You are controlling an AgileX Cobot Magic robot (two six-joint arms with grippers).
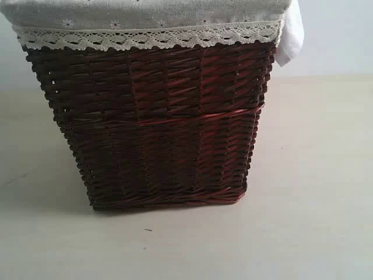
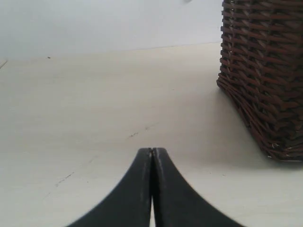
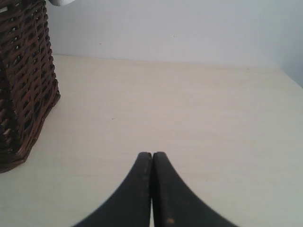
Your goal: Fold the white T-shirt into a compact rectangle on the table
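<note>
Plain, lab-like robot test space. A wide cream bench (image 1: 315,221) meets a blank pale wall (image 3: 189,28). The black left gripper (image 2: 151,152) and right gripper (image 3: 151,155) jut low over it, both pressed closed. One homely item stands there: a dark wicker basket (image 1: 157,128) with a lace-trimmed liner (image 1: 145,23).

Only a small part of the white T-shirt (image 1: 293,32) shows: a plain white fold that hangs over the top right corner of the wicker basket (image 1: 157,128), outside the rim and well above the tabletop (image 1: 315,204). The rest of it is hidden. The tabletop is wide, flat and pale cream, smooth, with a few tiny dark specks.
</note>
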